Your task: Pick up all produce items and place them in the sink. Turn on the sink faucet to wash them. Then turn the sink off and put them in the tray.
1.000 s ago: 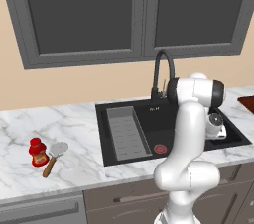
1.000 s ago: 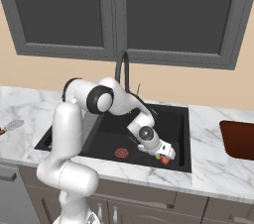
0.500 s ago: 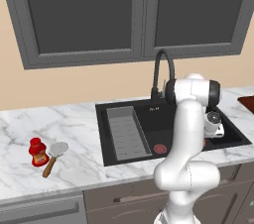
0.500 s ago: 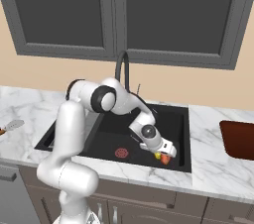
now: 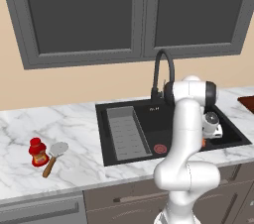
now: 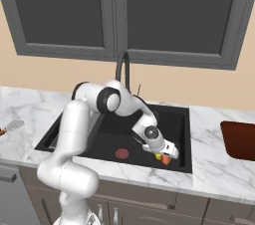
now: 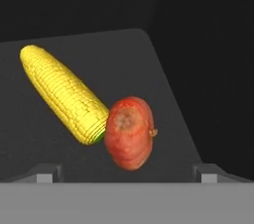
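Both produce items lie on the floor of the black sink (image 6: 175, 117) at its front right corner. The yellow corn cob (image 7: 62, 94) touches the orange-red vegetable (image 7: 130, 133) at its greenish end. My gripper (image 7: 126, 173) hovers right over them, open, with one fingertip on each side and nothing between. From the right base view the gripper (image 6: 167, 152) sits low in the basin above the orange-red vegetable (image 6: 165, 160). The black gooseneck faucet (image 5: 163, 69) stands behind the sink (image 5: 149, 119). The reddish-brown tray (image 6: 240, 139) rests on the counter to the right.
A grey ribbed insert (image 5: 126, 131) fills the sink's left part, and a red drain (image 5: 160, 148) sits mid-floor. A red bottle (image 5: 37, 151) and a wooden-handled pizza cutter are on the left counter. Dark cabinets hang overhead.
The hand has shifted slightly inside the sink's right corner over the produce. The corn has moved, and the jaws stay wide.
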Available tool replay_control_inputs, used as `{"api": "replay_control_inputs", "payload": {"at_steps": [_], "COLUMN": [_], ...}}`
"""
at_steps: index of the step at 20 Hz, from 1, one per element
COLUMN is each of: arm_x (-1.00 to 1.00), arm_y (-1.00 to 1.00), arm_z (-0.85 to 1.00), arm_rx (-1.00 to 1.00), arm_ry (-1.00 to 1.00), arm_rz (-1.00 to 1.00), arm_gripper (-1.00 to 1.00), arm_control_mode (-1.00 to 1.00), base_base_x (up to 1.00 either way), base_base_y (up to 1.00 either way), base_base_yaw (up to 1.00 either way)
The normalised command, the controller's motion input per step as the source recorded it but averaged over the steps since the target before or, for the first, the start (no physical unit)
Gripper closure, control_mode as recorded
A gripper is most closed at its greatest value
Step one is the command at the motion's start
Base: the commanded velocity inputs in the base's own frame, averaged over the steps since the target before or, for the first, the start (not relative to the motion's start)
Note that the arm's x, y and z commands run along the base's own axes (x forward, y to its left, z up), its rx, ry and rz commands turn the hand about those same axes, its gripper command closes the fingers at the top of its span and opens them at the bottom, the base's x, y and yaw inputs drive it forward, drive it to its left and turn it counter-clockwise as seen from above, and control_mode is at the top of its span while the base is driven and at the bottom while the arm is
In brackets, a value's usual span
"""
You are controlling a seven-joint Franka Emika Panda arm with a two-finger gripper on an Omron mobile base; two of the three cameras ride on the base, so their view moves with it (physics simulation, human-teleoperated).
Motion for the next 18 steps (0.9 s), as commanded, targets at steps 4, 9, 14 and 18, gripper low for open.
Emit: {"api": "replay_control_inputs", "payload": {"at_steps": [4, 9, 14, 18], "arm_x": [0.15, 0.16, 0.18, 0.18], "arm_y": [-0.07, -0.05, -0.07, -0.08], "arm_z": [-0.15, -0.14, -0.11, -0.14], "arm_rx": [0.0, 0.0, 0.0, 0.0], "arm_ry": [0.03, 0.02, 0.02, 0.02], "arm_rz": [0.0, 0.0, 0.0, 0.0], "arm_gripper": [-1.0, -1.0, -1.0, -1.0], "arm_control_mode": [-1.0, -1.0, -1.0, -1.0], "base_base_x": [0.0, 0.0, 0.0, 0.0], "base_base_y": [0.0, 0.0, 0.0, 0.0], "base_base_yaw": [0.0, 0.0, 0.0, 0.0]}}
